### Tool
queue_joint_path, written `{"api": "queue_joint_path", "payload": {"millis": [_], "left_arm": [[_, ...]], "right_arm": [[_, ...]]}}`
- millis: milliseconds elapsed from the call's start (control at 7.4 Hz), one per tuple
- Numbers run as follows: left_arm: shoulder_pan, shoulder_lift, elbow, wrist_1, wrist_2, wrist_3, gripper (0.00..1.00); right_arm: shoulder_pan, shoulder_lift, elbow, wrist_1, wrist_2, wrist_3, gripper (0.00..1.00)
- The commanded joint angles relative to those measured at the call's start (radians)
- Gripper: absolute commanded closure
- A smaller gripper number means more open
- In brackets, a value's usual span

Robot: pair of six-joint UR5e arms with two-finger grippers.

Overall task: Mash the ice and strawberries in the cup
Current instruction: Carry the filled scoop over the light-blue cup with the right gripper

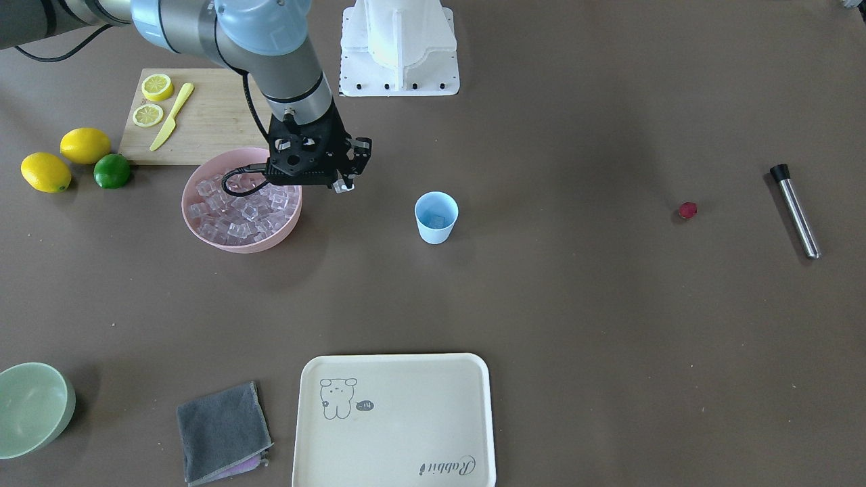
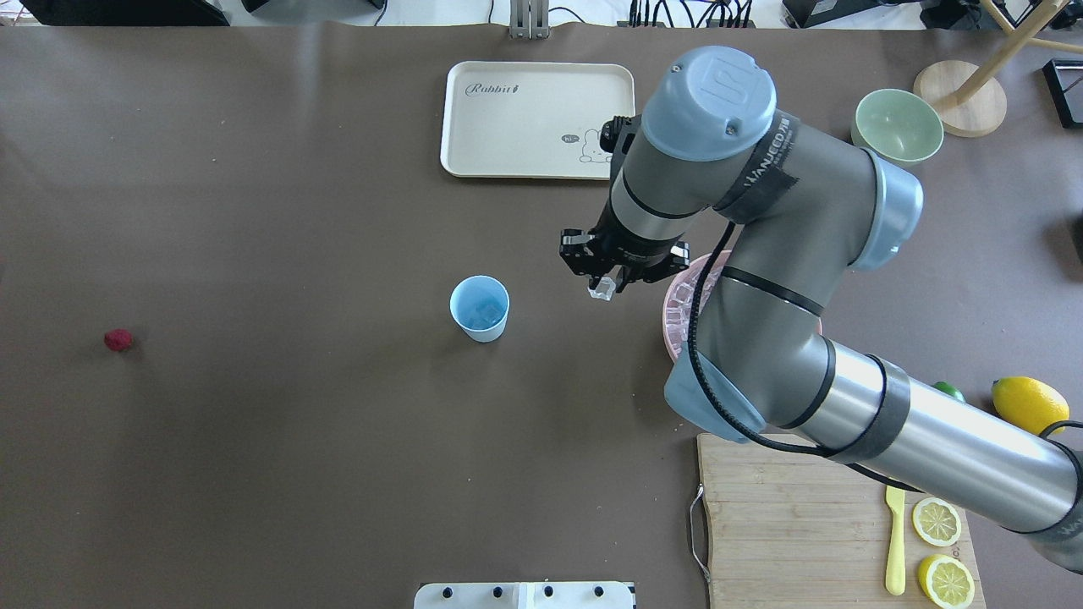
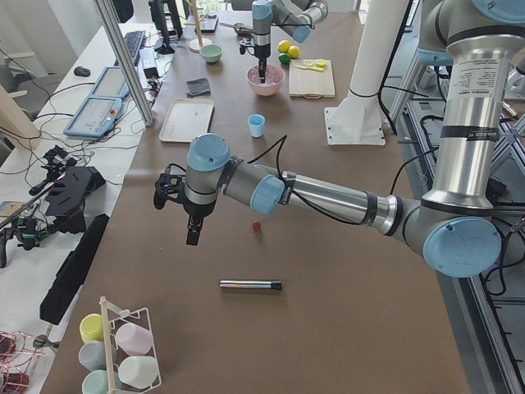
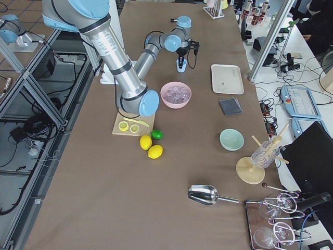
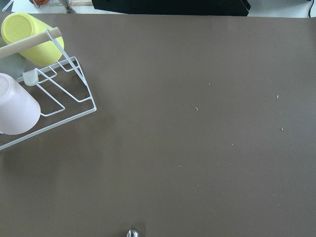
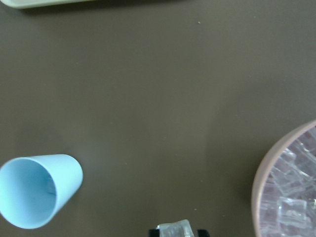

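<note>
The right gripper (image 2: 607, 286) hung above the table (image 2: 296, 211), between the pink bowl (image 1: 240, 247) and the cup (image 2: 480, 309), its fingers clamped on a single ice cube (image 2: 602, 290). The cup stood upright, well apart from the bowl, with a second cube (image 2: 484, 315) lying at its bottom. More ice (image 1: 237, 206) filled the pink bowl. The strawberry (image 2: 118, 340) lay alone on the table, far off on the cup's other side. The left gripper (image 3: 194, 232) showed only in the left side view, hanging over the table near the strawberry. Whether its fingers were apart or together could not be told.
</note>
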Motion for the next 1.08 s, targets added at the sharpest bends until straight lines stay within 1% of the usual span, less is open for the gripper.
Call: {"api": "queue_joint_path", "payload": {"millis": [0, 135, 270, 405, 675, 946], "left_arm": [[0.0, 0.002, 0.003, 0.002, -0.005, 0.0, 0.01], [0.0, 0.002, 0.005, 0.002, -0.005, 0.0, 0.01], [0.0, 0.002, 0.005, 0.003, -0.005, 0.0, 0.01], [0.0, 0.002, 0.014, 0.002, -0.005, 0.0, 0.01], [0.0, -0.001, 0.015, 0.003, -0.003, 0.0, 0.01], [0.0, -0.007, 0.028, 0.003, 0.003, 0.002, 0.01]], "right_arm": [[-0.008, 0.168, -0.136, 0.002, -0.019, 0.068, 0.74], [-0.02, 0.187, -0.182, 0.008, -0.027, 0.065, 0.74], [-0.025, 0.227, -0.28, 0.082, -0.062, 0.07, 0.74], [-0.028, 0.23, -0.313, 0.133, -0.064, 0.074, 0.74], [-0.043, 0.259, -0.339, 0.143, -0.07, 0.08, 0.74], [-0.102, 0.255, -0.351, 0.143, -0.143, 0.083, 0.73]]}}
